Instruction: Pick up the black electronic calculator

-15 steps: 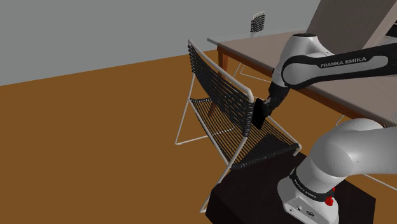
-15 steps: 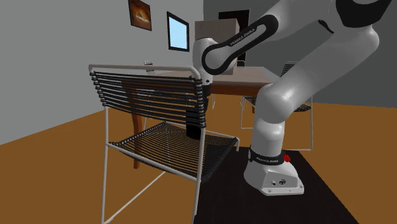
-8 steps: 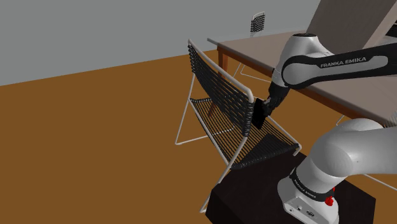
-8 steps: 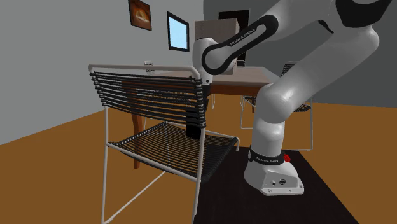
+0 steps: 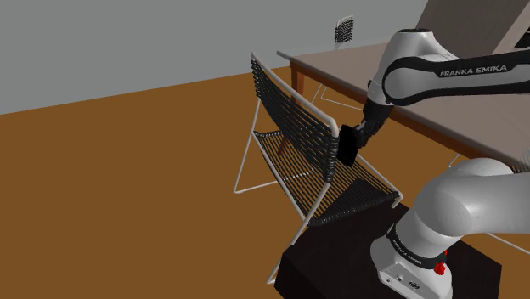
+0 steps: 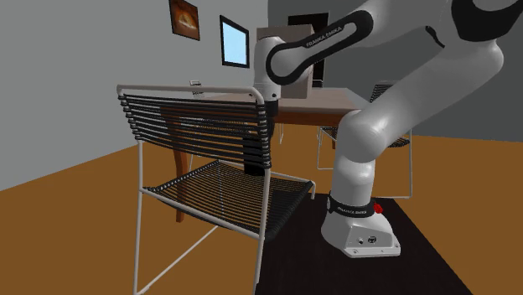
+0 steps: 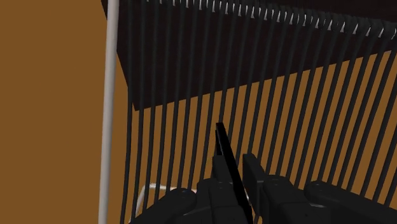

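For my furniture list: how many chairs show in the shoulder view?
2. The near chair stands under the held calculator; the far chair is beyond the table. White legs at the right edge may be a third.

We see the arm (image 5: pixel 442 72) risen toward the shoulder view's upper right since a second ago, its elbow higher in the second exterior view too, carrying the gripper (image 5: pixel 360 136) and its clamped black calculator (image 5: pixel 347 146) slightly higher above the chair seat (image 5: pixel 340 187).
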